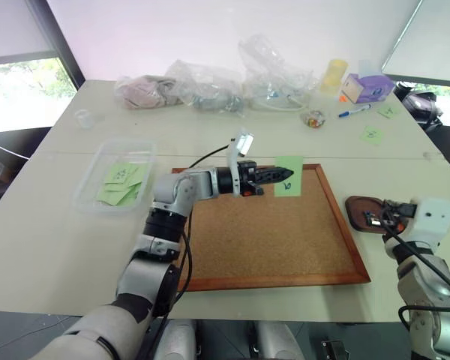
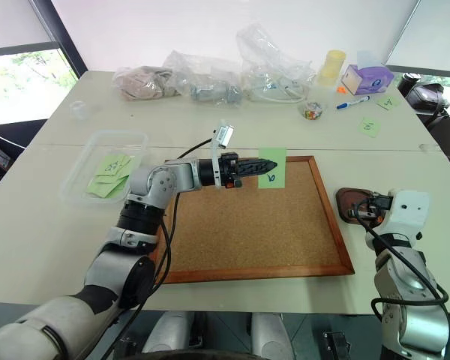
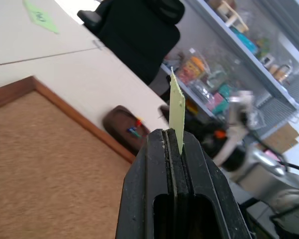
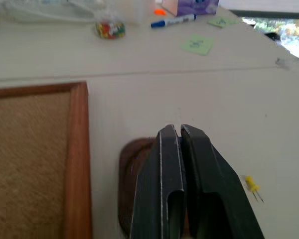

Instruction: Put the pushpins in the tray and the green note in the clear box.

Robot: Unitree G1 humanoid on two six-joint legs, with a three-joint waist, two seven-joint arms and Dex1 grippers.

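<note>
The green note [image 1: 289, 177], light green with a blue mark, hangs upright over the far edge of the cork board, and my left gripper [image 1: 273, 175] is shut on its edge. In the left wrist view the note [image 3: 177, 112] stands edge-on between the closed fingers. The tray [image 1: 358, 211], a dark brown dish, sits just right of the board. It holds a red and a blue pushpin [image 3: 134, 130]. My right gripper [image 4: 179, 133] is shut just above the tray [image 4: 128, 167], with nothing seen between its fingers. The clear box [image 1: 117, 154] lies at the left and has several green notes inside.
The wood-framed cork board [image 1: 270, 232] fills the middle of the table. A yellow pin [image 4: 252, 185] lies on the table beside the tray. Along the far edge are clear plastic bags [image 1: 210, 86], a yellow cup [image 1: 333, 75], a purple box [image 1: 369, 88], a marker [image 1: 354, 112] and loose green notes [image 1: 372, 134].
</note>
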